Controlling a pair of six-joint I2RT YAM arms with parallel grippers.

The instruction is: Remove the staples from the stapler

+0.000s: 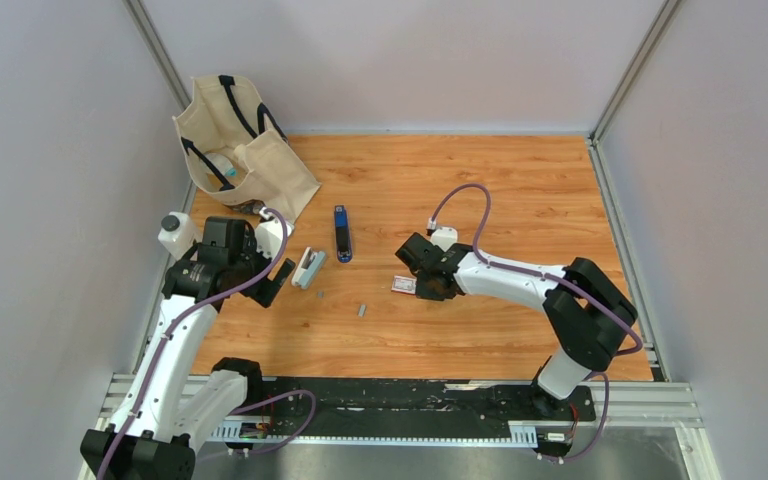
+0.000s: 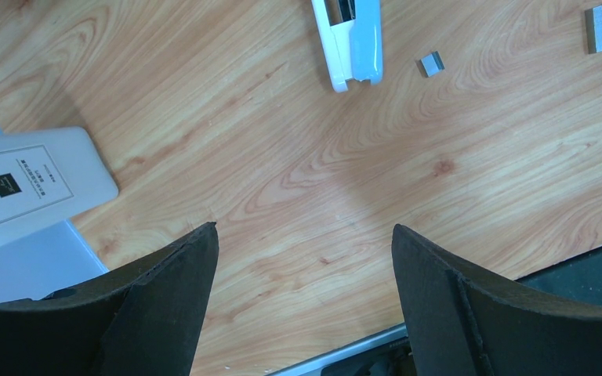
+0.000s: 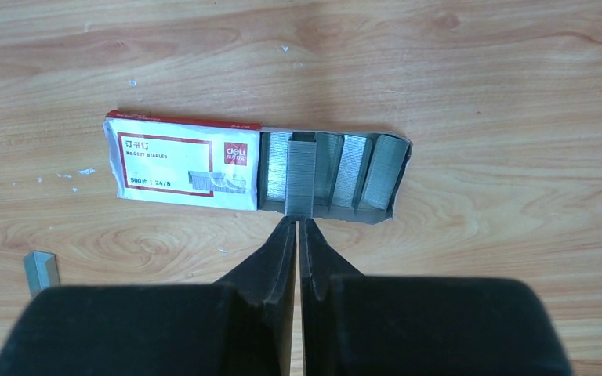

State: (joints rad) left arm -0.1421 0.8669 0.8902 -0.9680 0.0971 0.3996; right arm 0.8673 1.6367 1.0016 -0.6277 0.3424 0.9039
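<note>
Our right gripper point(image 3: 296, 225) has its jaws drawn together to a hairline gap. Its tips meet the near end of one staple strip point(image 3: 300, 176), which sits above its neighbours in the tray point(image 3: 398, 180) pulled out of the red-and-white staple box point(image 3: 180, 160). We cannot tell whether a leg of that strip is pinched or only touched. Further out, a short loose piece of staples point(image 3: 41, 270) lies on the table point(image 3: 478, 70), apart from the box. The white stapler point(image 1: 308, 268) lies well off to the left, near a blue stapler point(image 1: 342, 233); whether it holds any staples we cannot see. Our left gripper point(image 2: 306, 235) hangs wide open over bare wood, holding nothing, with a white bottle point(image 2: 31, 188) beside it. We judge the main risk to be a thin, uncertain hold: a lift could let the strip slip or snap at a joint and scatter. A push from the closed tips could also shove the light tray and box across the wood.
</note>
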